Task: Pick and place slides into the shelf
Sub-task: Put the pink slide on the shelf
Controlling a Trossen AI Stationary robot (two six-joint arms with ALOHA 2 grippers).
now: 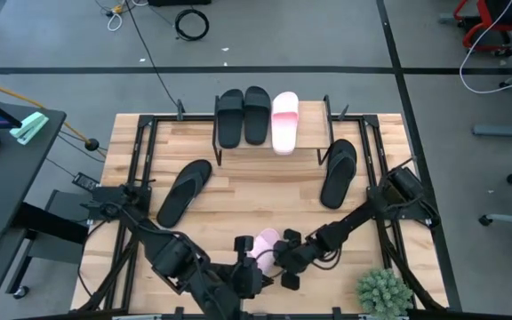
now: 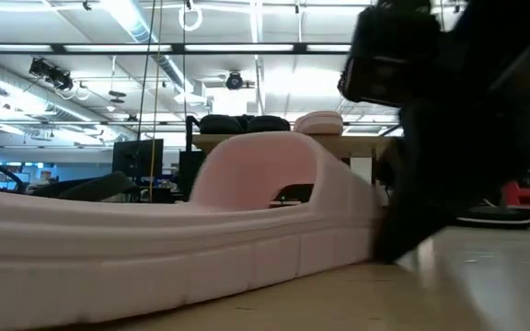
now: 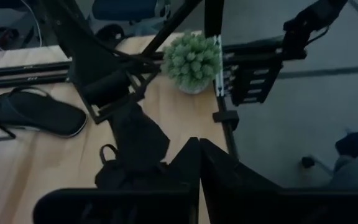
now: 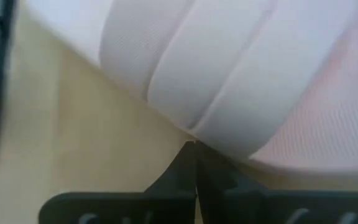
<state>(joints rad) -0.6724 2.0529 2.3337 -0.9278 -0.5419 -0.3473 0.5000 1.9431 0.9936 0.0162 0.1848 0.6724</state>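
High view: a pale pink slide (image 1: 264,242) lies at the near table edge, mostly covered by both arms. Left gripper (image 1: 243,267) and right gripper (image 1: 284,258) flank it; finger detail is not resolvable here. The shelf (image 1: 269,133) at the far edge carries two black slides and one pink slide. Two more black slides (image 1: 183,191) (image 1: 339,172) lie on the tabletop.

Low view: the pink slide (image 2: 247,221) fills the frame; a dark arm blocks the right side, its gripper beside the slide.

Left wrist view: fingers (image 3: 229,180) pressed together, holding nothing visible; potted plant (image 3: 192,60) beyond.

Right wrist view: fingers (image 4: 210,171) together, tips against the pink slide's sole edge (image 4: 229,74); whether they pinch it, cannot tell.
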